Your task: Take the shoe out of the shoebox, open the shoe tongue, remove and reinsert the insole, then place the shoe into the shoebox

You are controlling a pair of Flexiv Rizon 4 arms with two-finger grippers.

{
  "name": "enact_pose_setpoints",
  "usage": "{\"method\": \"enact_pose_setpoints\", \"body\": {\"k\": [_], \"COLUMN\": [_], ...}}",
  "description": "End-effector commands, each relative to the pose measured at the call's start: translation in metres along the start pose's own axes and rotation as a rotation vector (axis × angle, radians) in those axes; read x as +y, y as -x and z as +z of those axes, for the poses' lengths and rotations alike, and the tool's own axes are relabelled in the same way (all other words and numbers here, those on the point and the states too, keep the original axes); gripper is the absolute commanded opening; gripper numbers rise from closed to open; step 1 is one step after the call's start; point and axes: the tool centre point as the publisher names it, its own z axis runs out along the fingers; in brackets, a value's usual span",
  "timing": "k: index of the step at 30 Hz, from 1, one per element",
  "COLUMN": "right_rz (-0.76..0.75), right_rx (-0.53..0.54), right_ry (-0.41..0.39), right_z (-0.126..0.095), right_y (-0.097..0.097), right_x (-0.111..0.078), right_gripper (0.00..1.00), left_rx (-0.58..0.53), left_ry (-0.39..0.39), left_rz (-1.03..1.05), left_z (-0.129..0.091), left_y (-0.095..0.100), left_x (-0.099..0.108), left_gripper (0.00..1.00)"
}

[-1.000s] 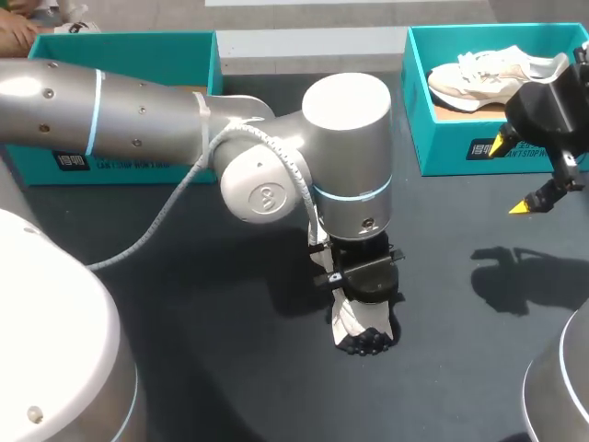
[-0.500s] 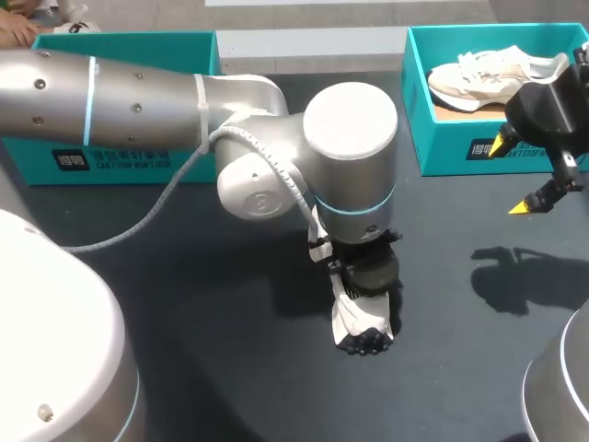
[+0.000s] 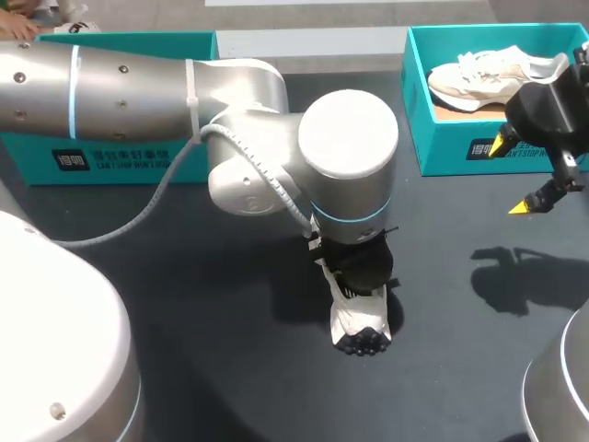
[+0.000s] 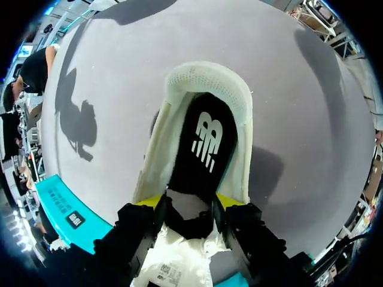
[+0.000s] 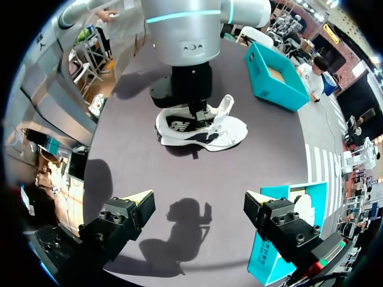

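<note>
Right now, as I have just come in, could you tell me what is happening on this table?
The left gripper is down in the opening of a white shoe standing on the table, closed on its black insole. The right gripper hangs open and empty above the table, near a teal shoebox holding a second white shoe. The insole step seems under way.
</note>
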Motion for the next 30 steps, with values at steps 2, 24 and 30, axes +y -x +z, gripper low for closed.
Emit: {"method": "enact_pose_setpoints", "body": {"k": [2,24,30], "right_rz": [0.001,0.001,0.001], "right_rx": [0.003,0.003,0.003], "right_ry": [-0.003,-0.003,-0.003], "right_z": [0.001,0.001,0.001], "right_y": [0.002,0.002,0.002], "right_x": [0.001,0.001,0.001], "right_gripper": [1.0,1.0,1.0], "left_rx": [0.035,0.071,0.077], "left_ry": [0.012,0.053,0.068], "left_rz": [0.072,0.224,0.255], "left_z": [0.0,-0.035,-0.046], "left_y": [0.004,0.002,0.004], "left_x": [0.004,0.03,0.046], "left_gripper": [1.0,1.0,1.0]}}
